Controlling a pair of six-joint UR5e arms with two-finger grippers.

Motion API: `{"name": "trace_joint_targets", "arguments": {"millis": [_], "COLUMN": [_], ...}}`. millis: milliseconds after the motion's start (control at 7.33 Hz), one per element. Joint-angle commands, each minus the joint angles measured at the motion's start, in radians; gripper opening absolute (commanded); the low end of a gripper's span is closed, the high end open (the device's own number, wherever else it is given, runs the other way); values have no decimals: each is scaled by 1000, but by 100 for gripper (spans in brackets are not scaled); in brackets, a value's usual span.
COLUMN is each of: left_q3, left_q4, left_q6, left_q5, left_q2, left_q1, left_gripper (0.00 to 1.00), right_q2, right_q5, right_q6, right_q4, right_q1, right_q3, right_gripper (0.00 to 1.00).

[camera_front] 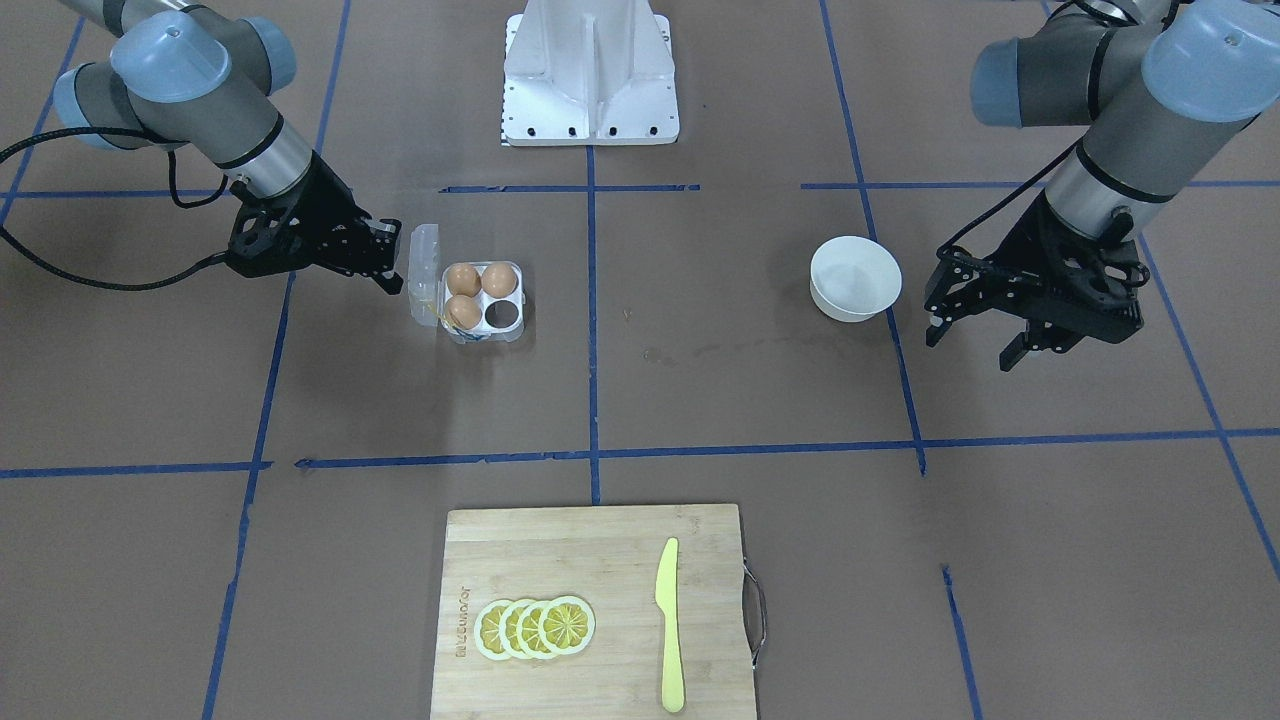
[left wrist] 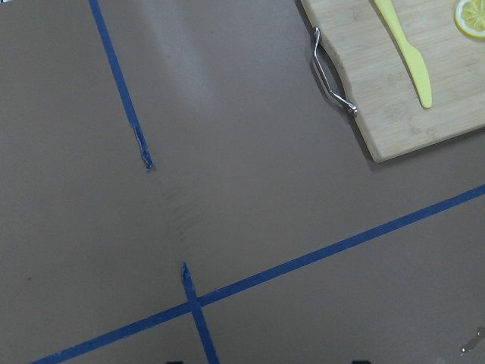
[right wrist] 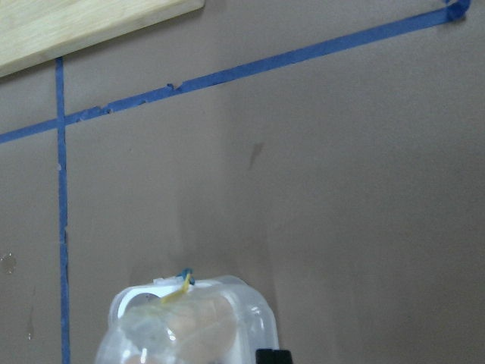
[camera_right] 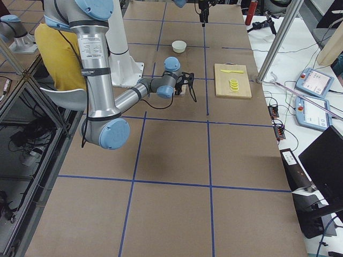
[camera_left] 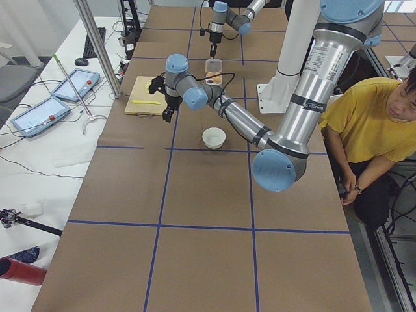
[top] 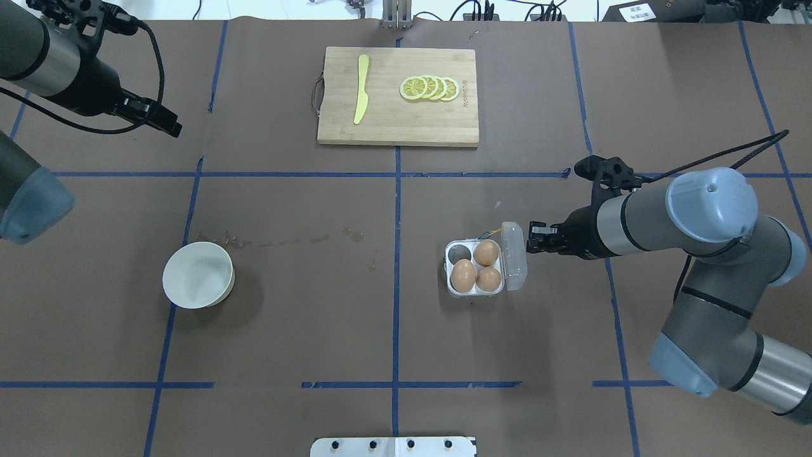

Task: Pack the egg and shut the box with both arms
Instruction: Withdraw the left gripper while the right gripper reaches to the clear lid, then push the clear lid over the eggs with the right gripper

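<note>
My box [top: 474,294] sits at about 4 o'clock from the table's middle in the overhead view. Three of its four cups hold eggs [top: 463,275], at 1, 5 and 7 o'clock within the tray. The clear lid [top: 515,251] stands raised along the box's 3 o'clock edge, and a bit of yellow string [right wrist: 184,282] shows near the hinge at the 12 o'clock end. A white bowl [top: 190,273] lies well apart at 9 o'clock from the box. At the table's 12 o'clock edge a board [top: 393,120] carries lemon slices [top: 430,87] and a yellow knife [top: 361,89]. The eggs and box lie at 9 o'clock from my right gripper [top: 533,238], whose tips are just beside the lid's outer face. I cannot tell whether they touch it, but the jaws are shut. My right wrist points steeply down, leaning a little toward 9 o'clock. My left gripper [camera_front: 968,352] hangs above the table at about 10 o'clock, far from the box, tilted downward with its fingers spread wide and nothing between them. Its wrist camera looks down on the board's handle corner.
</note>
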Motion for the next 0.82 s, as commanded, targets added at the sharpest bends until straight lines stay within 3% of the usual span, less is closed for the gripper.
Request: {"name": "trace_joint_targets", "arguments": {"millis": [0, 409, 682], "left_q3": [-3, -1, -4], "left_q4": [2, 0, 0], "left_q6": [2, 3, 43], "left_q5": [0, 1, 0], "left_q2": [2, 2, 23], "left_q1": [-1, -1, -9], "left_gripper": [80, 80, 80], "right_q2": [35, 86, 75], "right_q5": [-48, -93, -21], "right_q6": [4, 32, 23], "right_q4": [-56, -103, -108], "right_q1": [-1, -42, 11], "right_q3": [5, 18, 35], "right_gripper": [0, 0, 0]}}
